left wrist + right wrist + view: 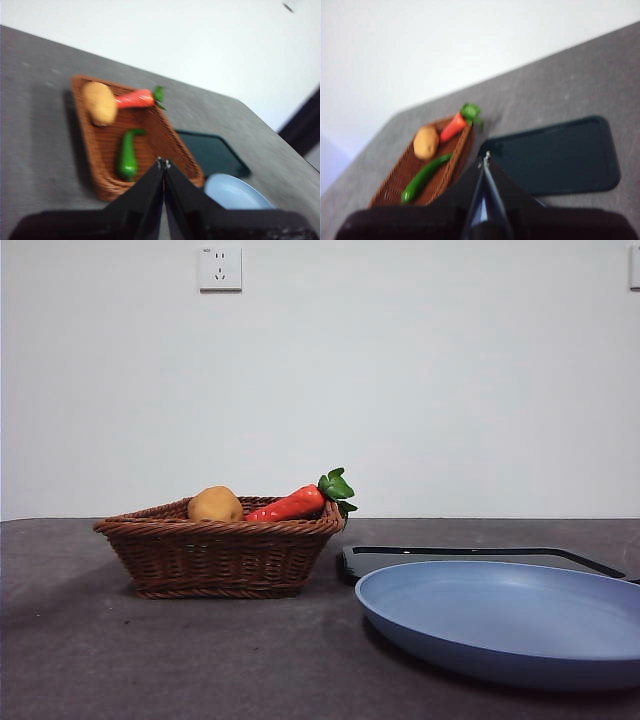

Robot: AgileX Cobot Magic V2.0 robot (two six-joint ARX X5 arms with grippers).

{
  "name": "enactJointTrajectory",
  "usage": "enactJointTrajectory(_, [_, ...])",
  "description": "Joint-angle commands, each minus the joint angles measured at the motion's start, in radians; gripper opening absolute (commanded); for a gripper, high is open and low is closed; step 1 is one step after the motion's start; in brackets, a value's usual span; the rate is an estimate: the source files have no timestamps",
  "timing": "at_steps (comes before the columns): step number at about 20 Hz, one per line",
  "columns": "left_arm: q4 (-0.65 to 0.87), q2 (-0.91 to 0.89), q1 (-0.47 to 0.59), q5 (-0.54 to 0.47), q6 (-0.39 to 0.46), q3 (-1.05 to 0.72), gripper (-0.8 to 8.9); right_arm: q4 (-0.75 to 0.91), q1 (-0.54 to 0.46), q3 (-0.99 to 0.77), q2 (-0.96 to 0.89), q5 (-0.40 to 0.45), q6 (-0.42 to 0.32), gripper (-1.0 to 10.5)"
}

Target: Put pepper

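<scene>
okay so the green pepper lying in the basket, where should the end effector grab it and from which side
Grip the pepper across its slender middle, coming straight down from above. It lies flat on the floor of the wicker basket, whose walls block a sideways approach. The potato and the carrot sit at the other end, so the middle looks clear.

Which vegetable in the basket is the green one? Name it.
The pepper: long, slender and glossy green, lying in the basket. The potato is tan and round; the carrot is red-orange with green leaves.

Low front camera, two wrist cameras, all facing basket.
</scene>
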Motion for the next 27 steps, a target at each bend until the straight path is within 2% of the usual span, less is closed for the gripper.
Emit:
enactJointTrajectory(1, [-0.047,0.067,0.003,0.066,0.073,0.078,0.07,-0.120,0.010,0.114,0.090,-0.037,-0.144,0.1])
enactJointTrajectory(6, [-0.212,0.222,0.002,0.159,0.235,0.225,0.06,-0.395,0.040,0.308,0.261,-0.036,-0.314,0.1])
enactJointTrajectory(13, [-0.504,0.408,0.001,0.177,0.444,0.410,0.06,-0.717,0.083,0.485,0.428,-0.035,-0.484,0.1])
enactJointTrajectory(15, [-0.542,0.438,0.001,0.177,0.472,0.438,0.06,-0.753,0.084,0.491,0.441,-0.032,-0.506,0.1])
enactJointTrajectory(19, [-0.529,0.447,0.001,0.177,0.472,0.441,0.19,-0.753,0.084,0.491,0.444,-0.032,-0.507,0.2])
enactJointTrajectory(20, [-0.529,0.447,0.001,0.177,0.472,0.441,0.71,-0.751,0.084,0.491,0.444,-0.032,-0.507,0.5])
enactJointTrajectory(21, [-0.529,0.447,0.001,0.177,0.471,0.441,1.79,-0.751,0.084,0.491,0.444,-0.032,-0.505,1.1])
enactJointTrajectory(22, [-0.529,0.447,0.001,0.176,0.468,0.441,2.86,-0.751,0.084,0.491,0.447,-0.032,-0.496,2.0])
enactJointTrajectory(23, [-0.529,0.447,0.001,0.176,0.465,0.441,3.45,-0.749,0.084,0.491,0.454,-0.031,-0.476,2.9])
enactJointTrajectory(24, [-0.528,0.447,0.001,0.176,0.448,0.441,3.52,-0.749,0.084,0.491,0.462,-0.028,-0.460,3.3])
enactJointTrajectory(27, [-0.527,0.447,0.001,0.178,0.445,0.441,3.51,-0.748,0.084,0.491,0.505,-0.028,-0.457,3.3])
